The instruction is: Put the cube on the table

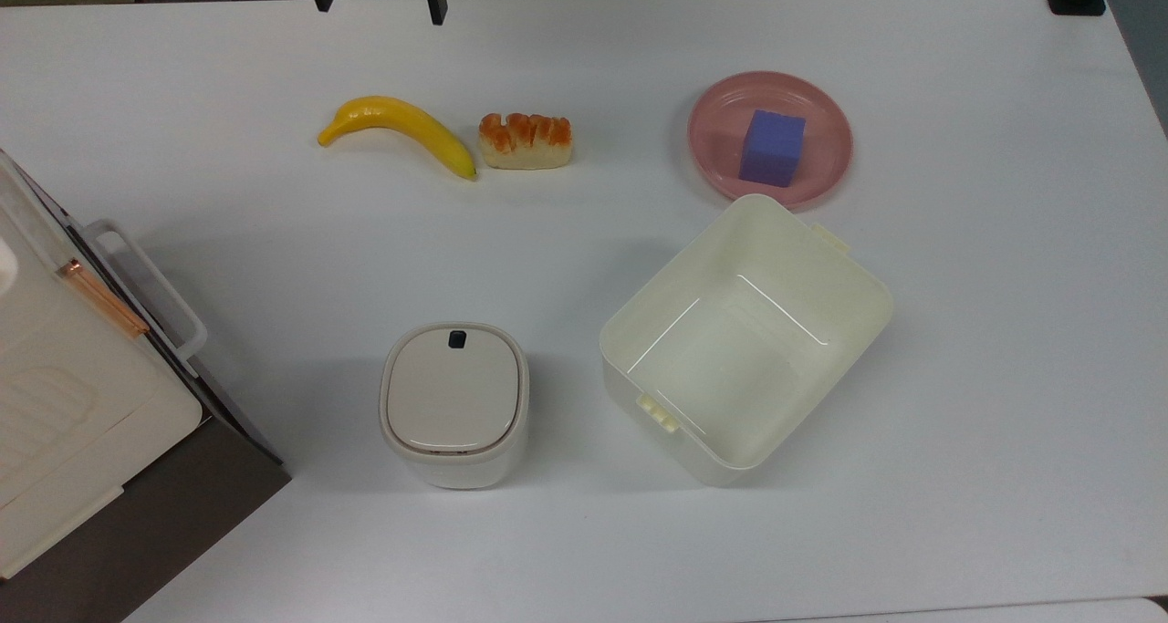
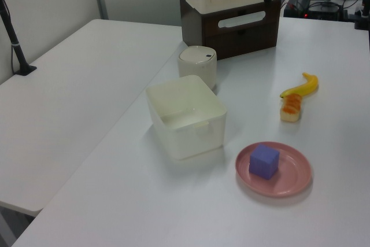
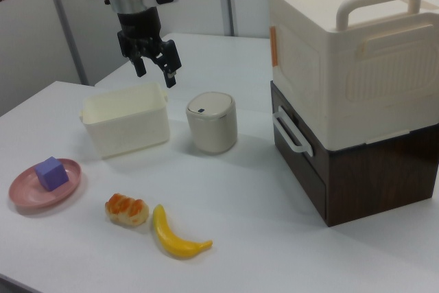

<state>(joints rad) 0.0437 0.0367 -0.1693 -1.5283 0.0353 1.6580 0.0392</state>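
So here's my setup: big white table (image 1: 958, 349), and sitting at the top view's left edge is a stack of a cream crate (image 3: 350, 53) on a dark brown drawer box (image 3: 350, 169), easily the biggest thing here. Next down in size is the open cream bin (image 1: 744, 340), standing near the middle of the table, with nothing in it as far as I can see. Just beyond its far corner in the top view is the pink plate (image 1: 821, 121), close to the bin but I can't tell if they touch.

To the top view's left of the bin stands a small lidded canister (image 1: 453, 402), lid closed, a gap between the two.

My gripper (image 3: 154, 66) hangs in the air above the far side of the table, fingers spread apart and holding nothing. In the right view it's up over the bin's back edge, well away from the plate.

The banana (image 1: 401, 130) lies on the table with the bread (image 1: 526, 140) just beside its tip, both to the top view's left of the plate.

The cube (image 1: 772, 147) is sitting on the plate, roughly centred, flat on one face, not on the table.
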